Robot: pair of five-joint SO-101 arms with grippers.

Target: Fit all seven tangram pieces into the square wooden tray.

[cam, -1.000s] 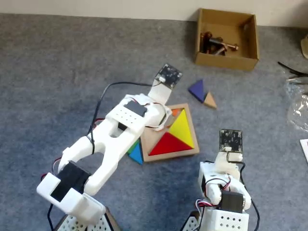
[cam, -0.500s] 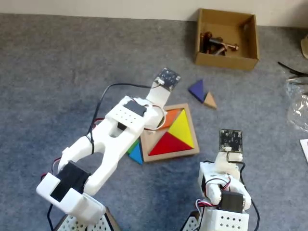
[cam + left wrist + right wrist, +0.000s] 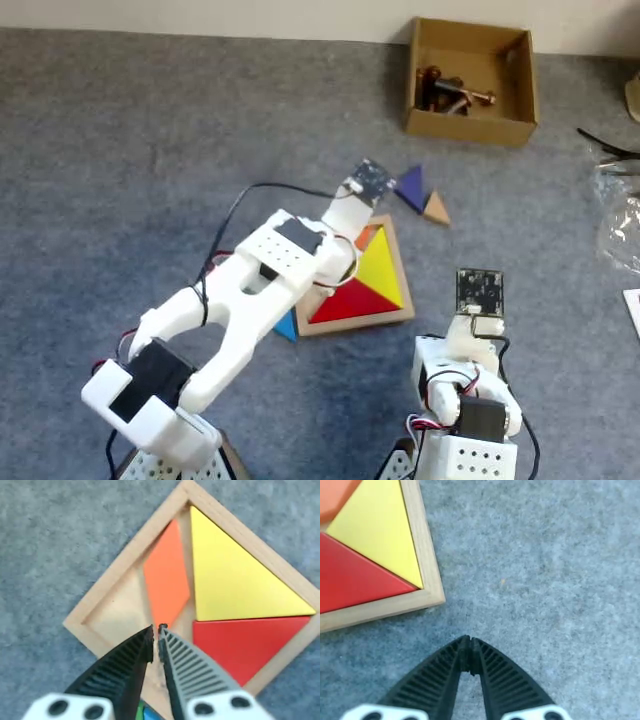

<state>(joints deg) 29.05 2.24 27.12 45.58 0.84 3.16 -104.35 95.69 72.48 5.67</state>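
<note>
Left gripper [image 3: 156,630], fingers nearly together on nothing, hangs over the square wooden tray [image 3: 127,562] with its tips at the near point of the orange piece [image 3: 167,580] lying inside, whose long axis runs away from it alongside the yellow triangle [image 3: 235,575].

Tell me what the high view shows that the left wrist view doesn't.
The high view adds the cardboard box, plus a blue triangle and a small tan triangle on the carpet beyond the tray. The left wrist view adds the left gripper, tips shut, over the tray's bare floor beside the orange piece. Both share the tray, yellow triangle, red triangle and orange piece.
</note>
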